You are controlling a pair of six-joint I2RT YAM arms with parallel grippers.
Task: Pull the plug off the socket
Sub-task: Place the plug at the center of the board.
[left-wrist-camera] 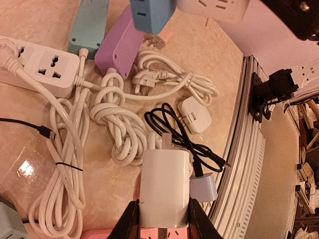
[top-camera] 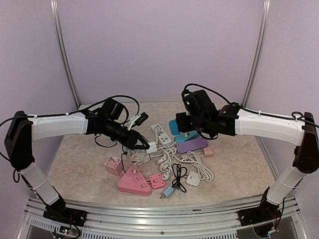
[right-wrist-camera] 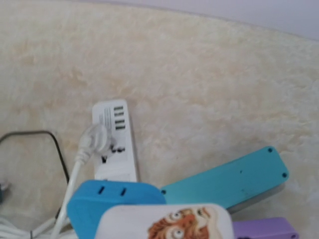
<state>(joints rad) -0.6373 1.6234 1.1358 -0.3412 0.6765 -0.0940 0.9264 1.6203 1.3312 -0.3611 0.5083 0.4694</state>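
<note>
Separation is looking done: the left gripper (left-wrist-camera: 163, 216) is pinching the white plug (left-wrist-camera: 165, 186) by its sides, holding it clear above the cable tangle (left-wrist-camera: 119, 129) on the table (left-wrist-camera: 209, 55), with what looks like a bare prong at its far end. The right gripper (top-camera: 190, 130) is carrying the blue socket block (right-wrist-camera: 117, 199) (its fingers are hidden beneath it, so the grip is being judged from the block hanging off the tabletop), well apart from the plug. Nothing is joining the two; only setting them down seems to be remaining.
</note>
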